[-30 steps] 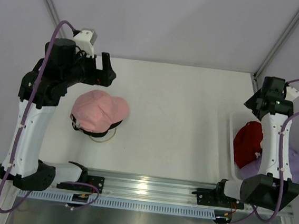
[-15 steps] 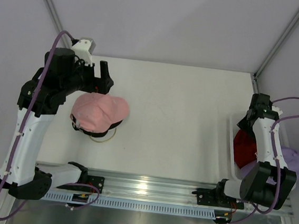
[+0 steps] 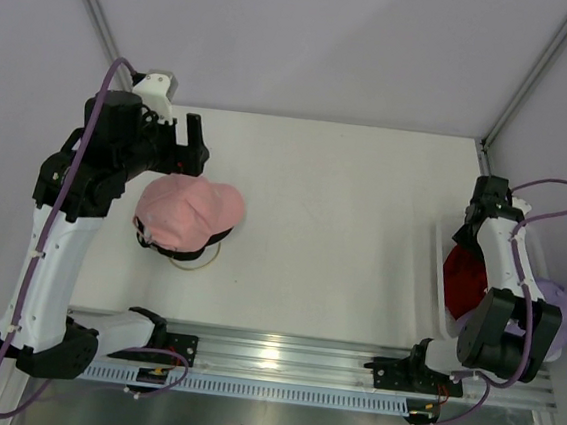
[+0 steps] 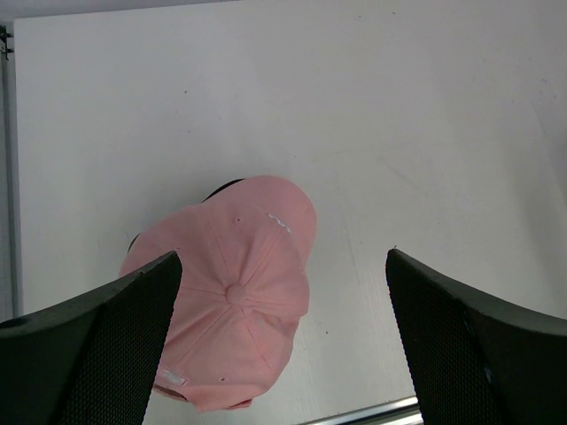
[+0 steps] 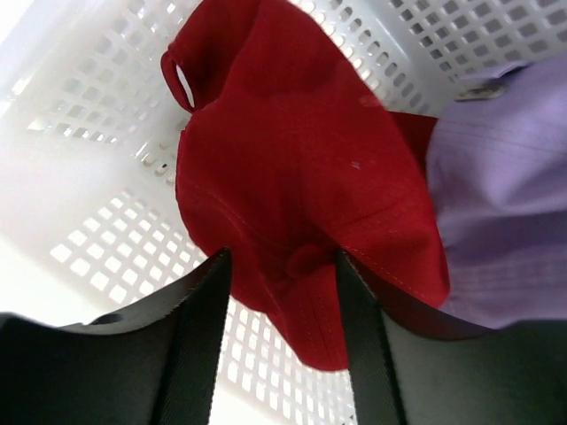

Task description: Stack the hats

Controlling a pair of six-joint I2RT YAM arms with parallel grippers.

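Caps: soft pink cap (image 3: 188,213) lies on the table's (image 3: 362,230) left side, long axis left-right, brim rightward, under the wide-spread left gripper (image 4: 282,257). Right gripper (image 5: 279,257), narrow, straddles the red cap (image 5: 292,150) in the white basket (image 5: 106,115); grip unclear.

Red cap (image 5: 292,168): lying in the white mesh basket (image 5: 106,115)
Lavender cap (image 5: 505,195): touching it
Right gripper (image 5: 282,261): fingers straddle the red crown; grip unclear
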